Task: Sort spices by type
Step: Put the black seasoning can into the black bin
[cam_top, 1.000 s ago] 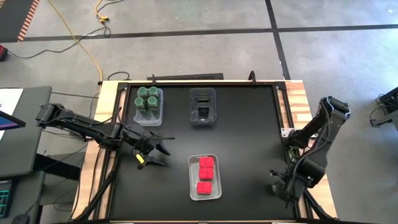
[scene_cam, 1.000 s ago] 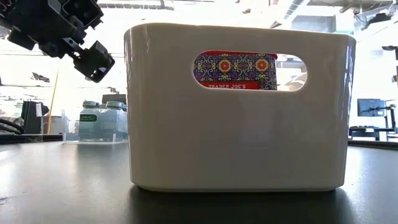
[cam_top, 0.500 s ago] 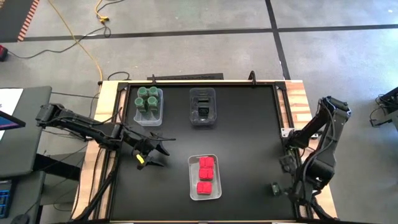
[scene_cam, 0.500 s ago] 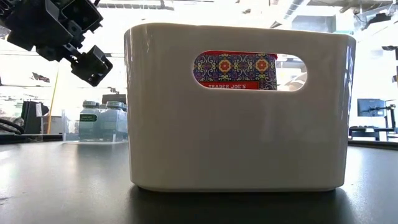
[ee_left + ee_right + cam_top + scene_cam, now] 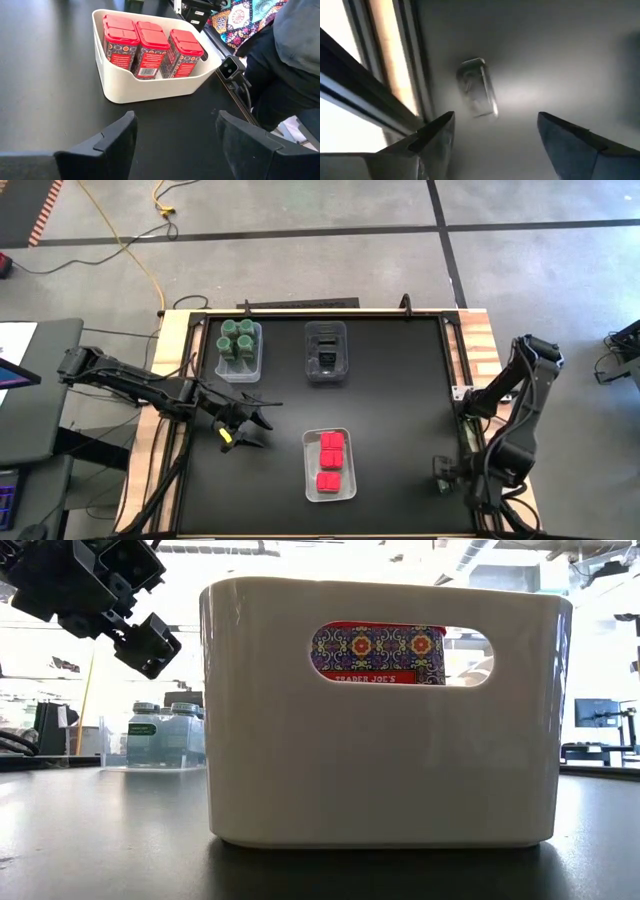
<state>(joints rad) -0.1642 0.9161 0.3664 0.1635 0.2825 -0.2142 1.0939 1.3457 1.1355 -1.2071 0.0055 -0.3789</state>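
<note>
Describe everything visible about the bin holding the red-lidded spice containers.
The white bin is a glossy, rounded-corner plastic rectangle, open-topped, sitting upright on the black table near its front middle. The low view shows an oval handle cutout in its end wall. Inside stand three red-lidded spice containers with patterned labels, in a row along nearly the bin's whole length. Neither hand touches it.

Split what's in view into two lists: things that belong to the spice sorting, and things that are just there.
Part of the job:
- red-lidded spice containers in the near bin
- green-lidded jars in the far left bin
- dark boxes in the far middle bin
- left gripper, open, empty, over the table
- right gripper, open, at the table's right edge

Just there:
- yellow cable on the floor
- black table
</note>
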